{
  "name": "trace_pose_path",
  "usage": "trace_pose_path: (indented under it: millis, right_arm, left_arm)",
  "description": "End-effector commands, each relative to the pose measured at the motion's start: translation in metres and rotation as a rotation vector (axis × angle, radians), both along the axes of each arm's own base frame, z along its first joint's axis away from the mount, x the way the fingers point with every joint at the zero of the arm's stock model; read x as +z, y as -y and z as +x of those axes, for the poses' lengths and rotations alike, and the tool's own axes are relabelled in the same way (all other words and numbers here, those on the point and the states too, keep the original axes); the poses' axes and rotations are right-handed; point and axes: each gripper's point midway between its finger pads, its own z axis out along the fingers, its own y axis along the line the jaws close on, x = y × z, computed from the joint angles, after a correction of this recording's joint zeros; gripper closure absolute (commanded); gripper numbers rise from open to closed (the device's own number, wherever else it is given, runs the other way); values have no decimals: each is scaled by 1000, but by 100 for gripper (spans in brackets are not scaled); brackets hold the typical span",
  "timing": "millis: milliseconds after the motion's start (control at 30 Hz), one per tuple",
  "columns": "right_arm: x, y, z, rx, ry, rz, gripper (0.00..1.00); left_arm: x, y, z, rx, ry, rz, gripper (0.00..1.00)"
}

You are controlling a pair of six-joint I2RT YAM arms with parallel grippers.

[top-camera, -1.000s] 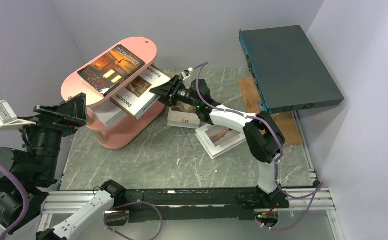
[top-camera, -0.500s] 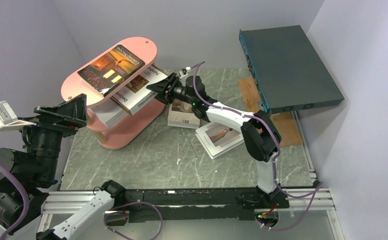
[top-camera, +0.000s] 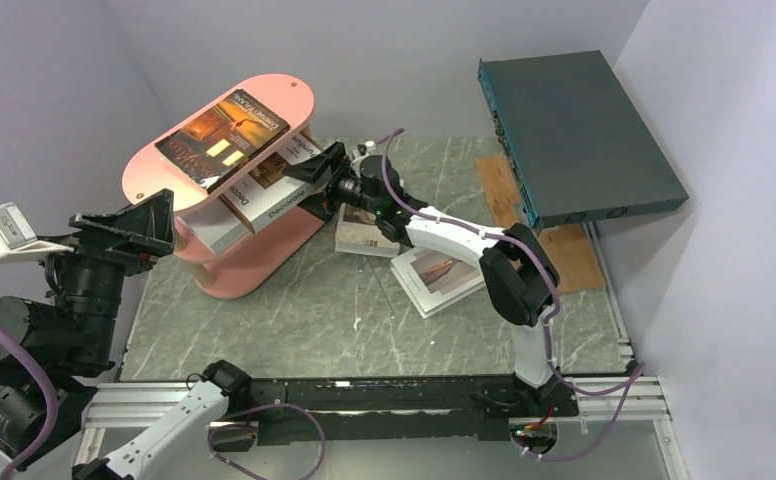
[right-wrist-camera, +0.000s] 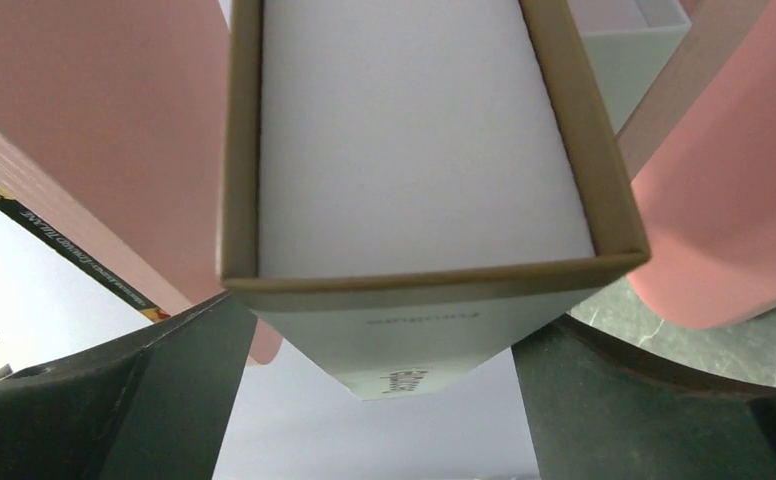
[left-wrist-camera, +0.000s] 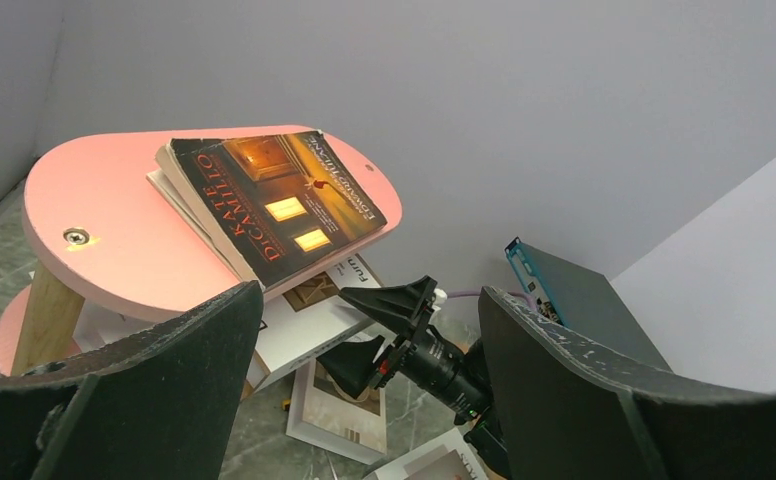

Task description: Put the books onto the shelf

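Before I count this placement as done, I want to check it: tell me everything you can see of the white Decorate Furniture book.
The Decorate Furniture book is a thick white hardcover with dark title lettering and a small brownish photo on its cover. It lies cover up on the middle tier of the pink shelf, under the top tier, one end jutting past the edge. The right gripper stands open around that end; contact cannot be told.

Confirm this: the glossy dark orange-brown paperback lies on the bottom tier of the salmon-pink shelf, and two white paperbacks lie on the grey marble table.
Wrong tier. The glossy dark orange-brown paperback lies on the top tier of the salmon-pink shelf, as the top external view shows. Two white paperbacks do lie on the grey marble table.
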Motion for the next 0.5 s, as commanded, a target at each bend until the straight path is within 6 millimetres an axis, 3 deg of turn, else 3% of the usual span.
trace_pose_path:
  millis: [0,200,467]
  right_arm:
    - [3,0,-5,15,-3,13,1]
    - [-9,3,-13,42,7,-3,0]
    - [17,3,-27,119,199,-27,0]
  left_arm:
    - [3,-6,-7,10,23,-11,14]
    - [0,-3,-3,6,10,-8,14]
    - [-1,3,2,-10,3,-7,14]
